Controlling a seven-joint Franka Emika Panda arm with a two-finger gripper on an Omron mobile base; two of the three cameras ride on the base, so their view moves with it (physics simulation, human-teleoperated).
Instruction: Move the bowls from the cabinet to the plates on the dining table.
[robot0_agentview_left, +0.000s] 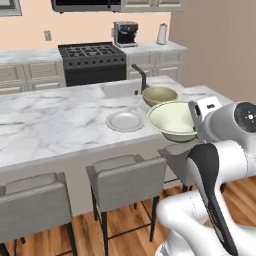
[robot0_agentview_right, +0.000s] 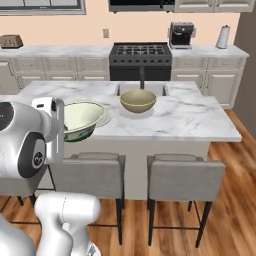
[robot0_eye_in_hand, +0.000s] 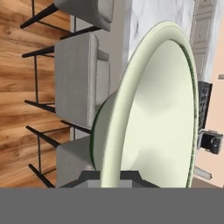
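White rounded arm (robot0_agentview_left: 220, 150) with dark joint bands and round grey end caps.

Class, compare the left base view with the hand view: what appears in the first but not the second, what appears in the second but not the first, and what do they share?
Left base view alone: an empty plate on the marble table, a second bowl beyond it near the faucet, and the stove.

Hand view alone: a close view of the gripper shut on the held bowl's rim, and of the pale inside of that bowl.

Shared: the held bowl, raised near the table's edge, the grey stools and the wooden floor.
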